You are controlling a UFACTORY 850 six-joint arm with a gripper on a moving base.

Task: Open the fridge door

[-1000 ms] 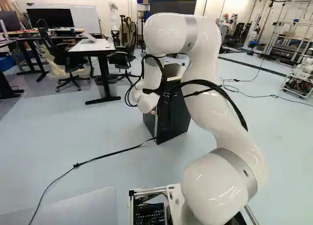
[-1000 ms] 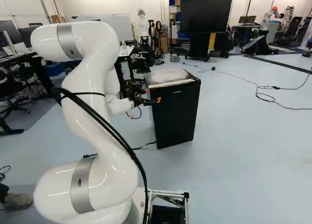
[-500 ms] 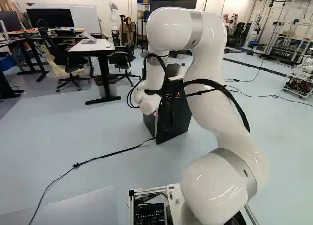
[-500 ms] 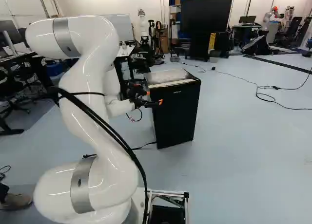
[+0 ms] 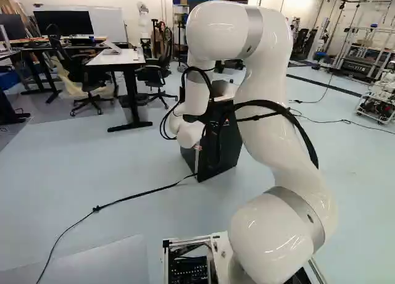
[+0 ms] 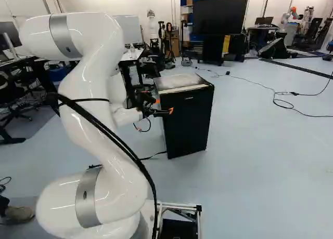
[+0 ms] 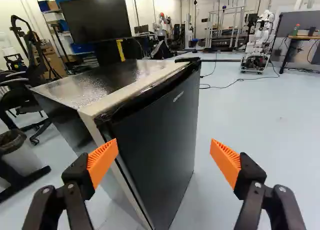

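Note:
My gripper (image 6: 165, 112) is in front of the upper part of the black fridge (image 6: 188, 122) in the right base view. From the wrist, the gripper (image 7: 164, 159) stands open, its orange-padded fingers wide apart with nothing held. Ahead and between them is the dark fridge door (image 7: 159, 125), closed against the pale-edged cabinet. One finger's pad (image 7: 103, 162) overlaps the door's near vertical edge in view; contact cannot be told. The other pad (image 7: 226, 162) shows against the floor beyond the door's far side. In the left base view the arm partly hides the fridge (image 5: 229, 149).
A thin black cable (image 5: 123, 199) runs over the floor to the fridge's foot. Behind the fridge stand a large dark screen (image 6: 220, 14), a white-topped desk (image 5: 116, 58) and chairs. Another robot (image 7: 258, 42) stands at the back of the room.
The arm's upper bend has risen and shifted, rightward in the left base view and leftward in the right one. The gripper has moved slightly, at about the same height. The fridge and base have not moved.

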